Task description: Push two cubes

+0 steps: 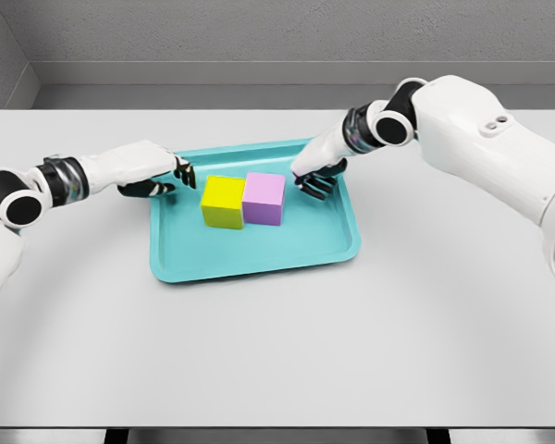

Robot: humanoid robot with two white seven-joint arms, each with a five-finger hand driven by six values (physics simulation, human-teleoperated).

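Observation:
A yellow cube (223, 202) and a purple cube (264, 198) stand side by side, touching, in the middle of a teal tray (259, 254). My left hand (171, 176) hovers over the tray's left rim, a short gap left of the yellow cube, fingers relaxed and holding nothing. My right hand (316, 176) is over the tray's right part, a small gap right of the purple cube, fingers loosely curled downward and empty.
The tray lies on a light grey table (277, 370) whose front edge runs along the bottom of the view. A grey wall stands behind the table.

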